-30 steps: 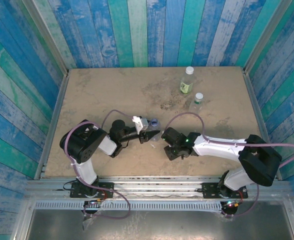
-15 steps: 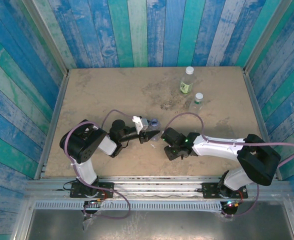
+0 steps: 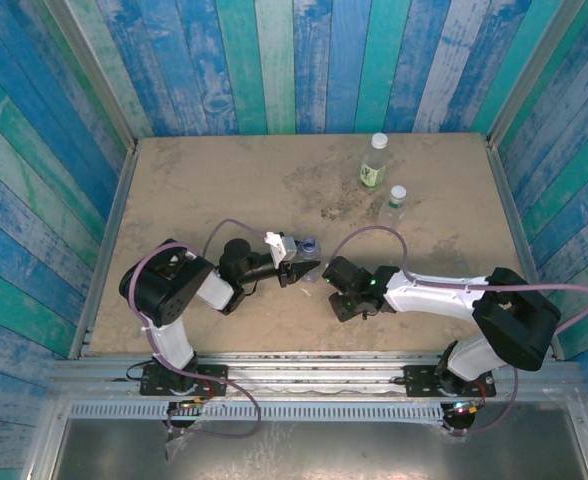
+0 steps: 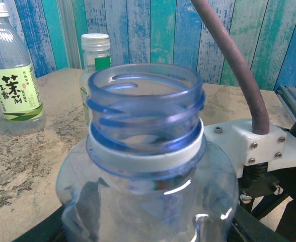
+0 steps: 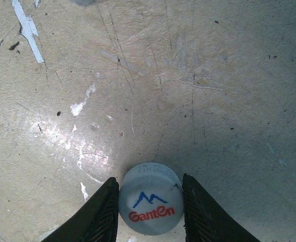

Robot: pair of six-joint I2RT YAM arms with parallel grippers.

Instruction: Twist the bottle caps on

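Reference item: blue-tinted clear plastic bottle (image 3: 309, 245), on the near half of the worn tan tabletop (image 3: 224, 190).

1. Left gripper (image 3: 300, 264): closed on the body of this bottle, with its dark fingers (image 4: 42, 233) against the lower sides. The bottle mouth is uncapped, showing bare threads and a white collar ring below them.

2. Right gripper (image 5: 149, 181): pointing down at the tabletop just right of the bottle and slightly nearer the arm bases. Its 2 fingers (image 5: 101, 212) are drawn in against opposite sides of the white round plastic cap with a red and blue mark (image 5: 150, 205). The cap lies flat on the tabletop, mark upward.

3. Clear plastic bottle with a green label (image 3: 374, 160): upright, white cap fitted, well beyond the reference bottle to the far right.

4. Smaller clear plastic bottle (image 3: 396, 203): upright, white cap fitted, between item 3 and the reference bottle but further right
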